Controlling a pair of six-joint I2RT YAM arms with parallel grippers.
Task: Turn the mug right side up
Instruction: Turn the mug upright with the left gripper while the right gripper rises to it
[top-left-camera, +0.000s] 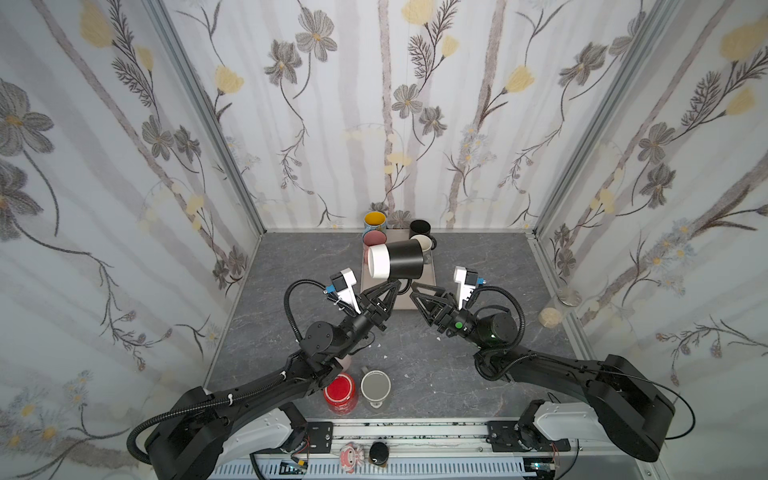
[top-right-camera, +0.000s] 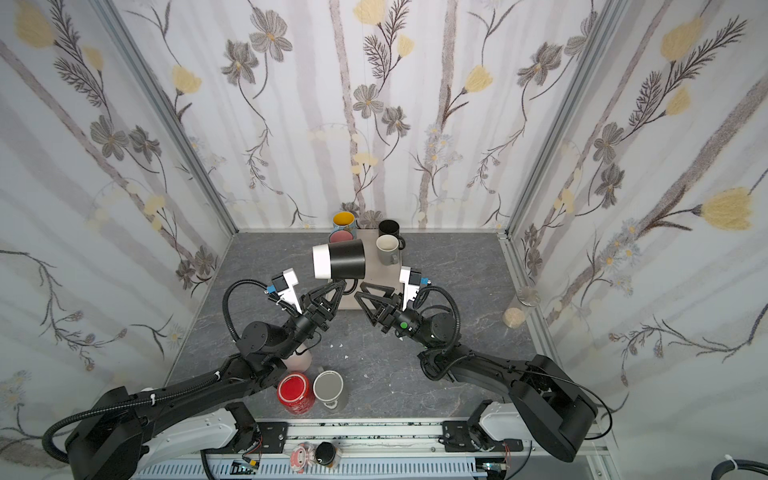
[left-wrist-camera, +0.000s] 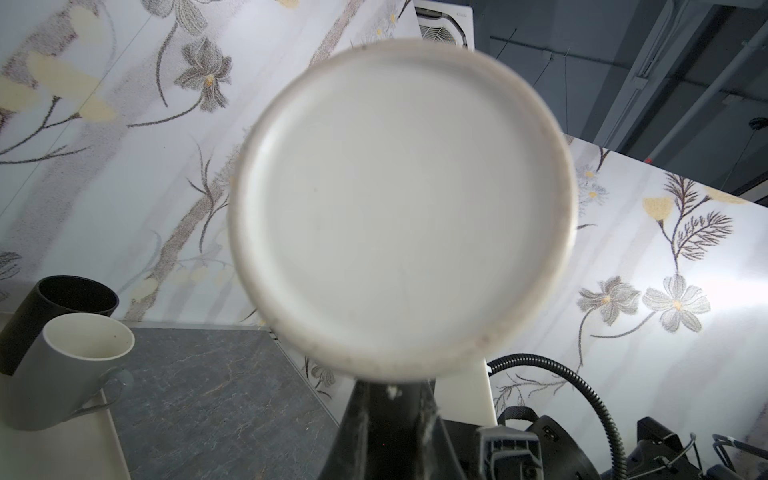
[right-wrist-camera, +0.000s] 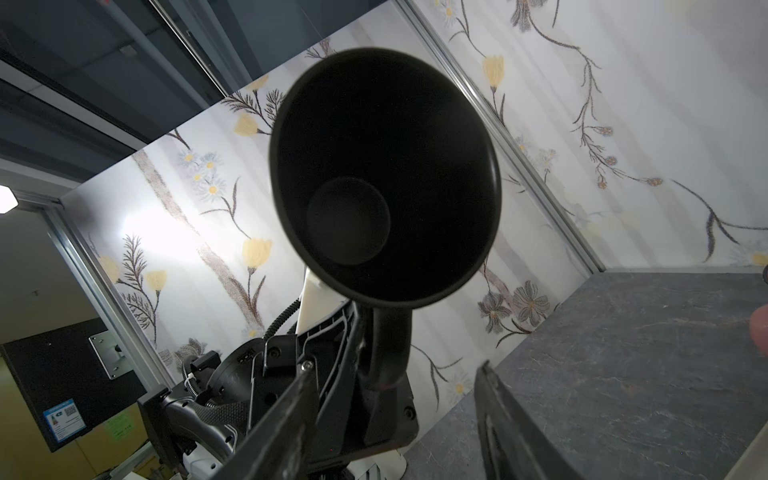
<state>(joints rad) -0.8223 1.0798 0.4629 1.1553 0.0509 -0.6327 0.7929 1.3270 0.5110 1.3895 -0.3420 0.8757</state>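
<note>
nearest the rail, a red mug (top-left-camera: 340, 390) and a plain grey mug (top-left-camera: 375, 386) stood side by side on the dark marbled table (top-left-camera: 415, 357), just beside the left arm. further in, the left gripper (top-left-camera: 397, 286) was clamped tight on the handle (right-wrist-camera: 388, 345) of the mug (top-left-camera: 405, 259), a black one with a white band at its bottom. it held the mug clear of the surface, lying on its side above the beige tray (top-left-camera: 430, 272). the white base (left-wrist-camera: 401, 208) faced the left wrist camera and the dark mouth (right-wrist-camera: 382, 174) faced the right wrist camera. the right gripper (top-left-camera: 417, 289) hung just beside that handle from the opposite side, its jaws partly apart and gripping nothing. whether a fingertip touched the handle could not be told. toward the far end of the tray stood a pink mug (top-left-camera: 374, 238) and a cream-lined mug (top-right-camera: 387, 249). behind them, near the back wall, were a yellow-lined mug (top-left-camera: 375, 220) and a black mug (top-left-camera: 419, 227), all mouth up.
</note>
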